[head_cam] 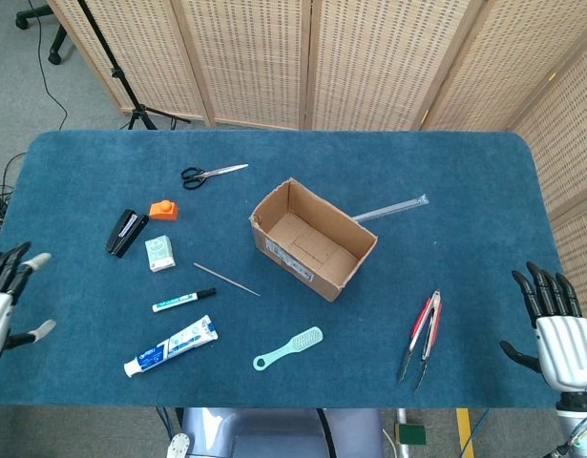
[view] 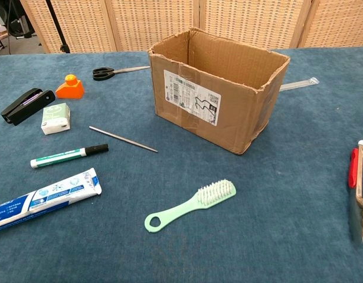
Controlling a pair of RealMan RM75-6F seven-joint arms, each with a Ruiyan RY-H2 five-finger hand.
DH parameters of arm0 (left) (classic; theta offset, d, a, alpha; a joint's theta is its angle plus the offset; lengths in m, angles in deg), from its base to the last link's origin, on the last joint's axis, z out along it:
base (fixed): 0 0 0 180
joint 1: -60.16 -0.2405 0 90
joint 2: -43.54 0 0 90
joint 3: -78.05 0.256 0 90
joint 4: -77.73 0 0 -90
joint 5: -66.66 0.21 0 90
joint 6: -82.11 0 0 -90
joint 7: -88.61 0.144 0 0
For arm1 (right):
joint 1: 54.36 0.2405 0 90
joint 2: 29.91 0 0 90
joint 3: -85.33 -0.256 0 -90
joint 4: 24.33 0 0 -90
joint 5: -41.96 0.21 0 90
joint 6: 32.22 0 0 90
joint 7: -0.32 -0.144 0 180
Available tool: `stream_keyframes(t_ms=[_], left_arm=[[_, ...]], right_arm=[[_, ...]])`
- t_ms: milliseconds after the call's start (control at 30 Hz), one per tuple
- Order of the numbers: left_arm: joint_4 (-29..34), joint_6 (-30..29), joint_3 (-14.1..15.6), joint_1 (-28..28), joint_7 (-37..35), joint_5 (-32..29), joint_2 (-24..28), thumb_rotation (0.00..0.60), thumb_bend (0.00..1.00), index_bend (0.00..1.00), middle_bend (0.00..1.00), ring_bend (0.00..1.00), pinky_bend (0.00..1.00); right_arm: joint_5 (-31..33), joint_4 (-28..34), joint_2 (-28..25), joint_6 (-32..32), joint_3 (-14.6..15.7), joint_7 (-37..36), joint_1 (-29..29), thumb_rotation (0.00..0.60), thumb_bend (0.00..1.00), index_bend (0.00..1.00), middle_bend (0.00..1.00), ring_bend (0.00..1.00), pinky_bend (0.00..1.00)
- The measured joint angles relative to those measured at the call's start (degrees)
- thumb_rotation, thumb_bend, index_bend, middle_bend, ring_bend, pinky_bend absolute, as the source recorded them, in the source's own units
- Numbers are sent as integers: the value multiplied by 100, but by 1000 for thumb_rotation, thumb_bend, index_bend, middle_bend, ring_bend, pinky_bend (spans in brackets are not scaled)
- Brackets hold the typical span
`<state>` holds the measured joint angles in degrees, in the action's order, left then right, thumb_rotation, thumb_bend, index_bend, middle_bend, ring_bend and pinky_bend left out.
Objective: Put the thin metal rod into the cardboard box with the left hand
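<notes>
Blue-carpeted table (head_cam: 465, 172) before wicker screens. The thin metal rod (head_cam: 226, 280) lies left of the open cardboard box (head_cam: 312, 239) at mid-table. The left hand (head_cam: 2, 301) hovers spread, empty, off the left edge; the right hand (head_cam: 555, 329), spread, off the right edge.

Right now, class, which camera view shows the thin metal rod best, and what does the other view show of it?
The chest view shows the rod best: it appears larger there, its whole length lying flat on the cloth between the marker and the box. The head view shows the rod whole too, but only as a thin faint line.
</notes>
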<state>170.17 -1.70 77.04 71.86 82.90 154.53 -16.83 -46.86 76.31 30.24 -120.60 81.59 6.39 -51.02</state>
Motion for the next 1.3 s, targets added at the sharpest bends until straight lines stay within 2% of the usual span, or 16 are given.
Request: stream_keyframes(t_ms=[100,267,467,667,967,1300], left_arm=[[64,647,-185,441,151,-115,-44,600,204,387,0,0,0],[27,1711,-478,1196,663,-506,-366,600,236,397,0,0,0],[-118,2448,-709,1744,1448,-1218,-963,600,319,404,0,0,0],[-509,3023,-816,2174,1722,-1717,-1578,600,350,436,0,0,0],[-934,3348,-840,2548,2090,-2035,-2193,600,372,449,0,0,0],[-1347,3428,-823,2796,2423,-2311,-2729,600,378,451,0,0,0]], right_arm=[[36,-3,5,46,-3,-4,12,600,0,0,0,0,0],[147,-16,13,154,-26,-22,48,600,0,0,0,0,0],[259,-22,2,301,-49,-62,104,600,0,0,0,0,0],[288,-24,-1,375,-45,-75,133,600,0,0,0,0,0],[356,-33,-6,495,-45,-92,181,600,0,0,0,0,0],[429,-56,-10,611,-46,-125,228,600,0,0,0,0,0]])
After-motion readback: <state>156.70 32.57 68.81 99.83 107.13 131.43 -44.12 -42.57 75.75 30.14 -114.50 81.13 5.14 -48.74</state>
